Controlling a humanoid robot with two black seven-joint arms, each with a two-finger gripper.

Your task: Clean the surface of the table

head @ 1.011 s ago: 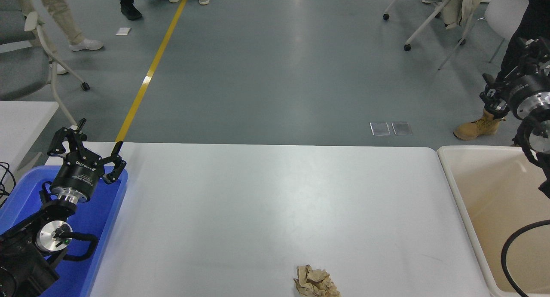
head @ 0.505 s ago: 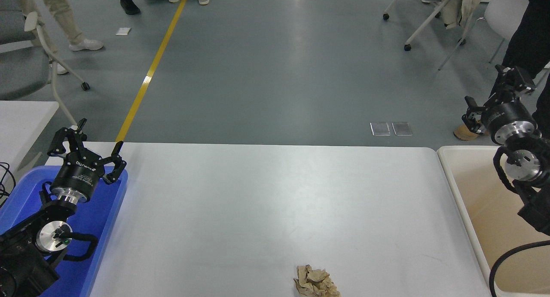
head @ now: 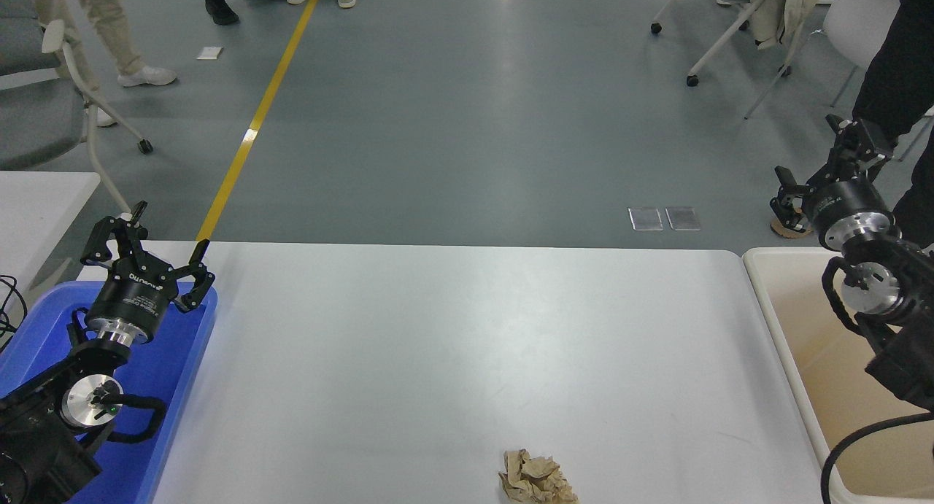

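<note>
Near the front edge of the smooth matte white table surface [head: 452,329] lies crumpled brown paper [head: 537,478]; right gripper [head: 824,161] and parked left gripper [head: 146,241] gape empty.

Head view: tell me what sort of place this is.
Probably a robotics lab or test hall. A grey floor with a yellow tape line, wheeled office chairs, and people's legs stand beyond the white table surface where the robot works.
</note>
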